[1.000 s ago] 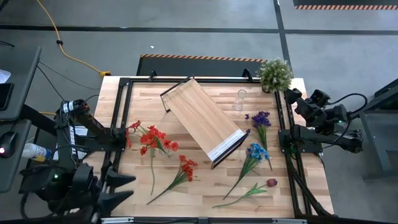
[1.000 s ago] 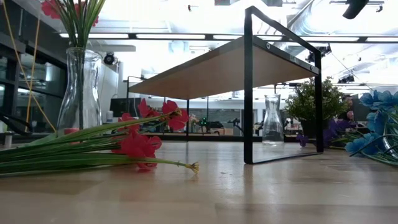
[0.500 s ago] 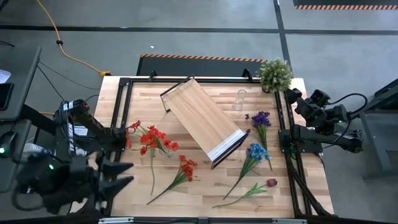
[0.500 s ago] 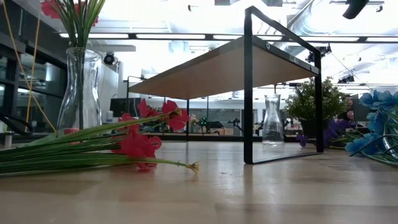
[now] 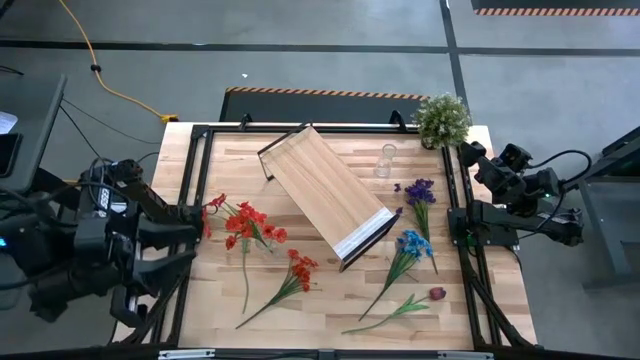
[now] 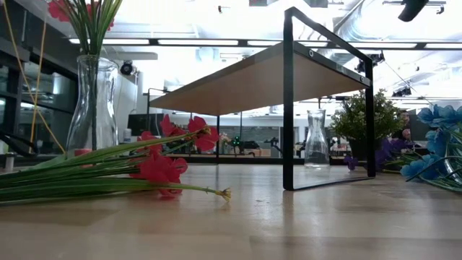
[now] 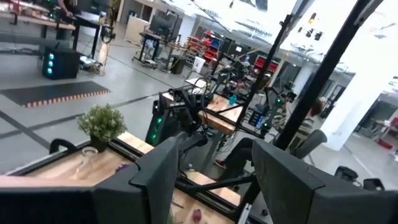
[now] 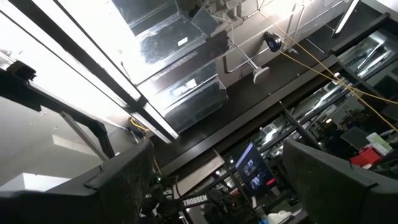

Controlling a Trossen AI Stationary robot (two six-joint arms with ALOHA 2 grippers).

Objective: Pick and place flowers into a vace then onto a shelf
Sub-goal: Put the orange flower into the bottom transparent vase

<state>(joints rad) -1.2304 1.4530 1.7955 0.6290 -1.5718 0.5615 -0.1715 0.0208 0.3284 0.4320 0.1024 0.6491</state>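
The flowers lie loose on the table in the high view: red [image 5: 246, 224], orange [image 5: 299, 268], purple [image 5: 419, 191], blue [image 5: 411, 244], dark red [image 5: 436, 294]. An empty glass vase [image 5: 385, 160] stands beyond the shelf [image 5: 325, 195], which stands slanted mid-table on its black frame. In the low view a second vase [image 6: 92, 101] at the left holds green stems. My left gripper [image 5: 180, 248] hovers open over the table's left edge, pointing toward the right side [image 7: 214, 144]. My right gripper [image 8: 217, 146] is open and waits beyond the right edge, on the right arm [image 5: 515, 190].
A bushy pale-green potted plant [image 5: 442, 118] stands at the far right corner. Black rails [image 5: 190, 180] run along the table's left and right sides. Bare wood shows between the shelf and the near edge [image 5: 330, 320].
My left gripper has moved from the near left corner toward the far edge along the left rail and has risen. It stays open. The flowers, vases and shelf have kept their places.
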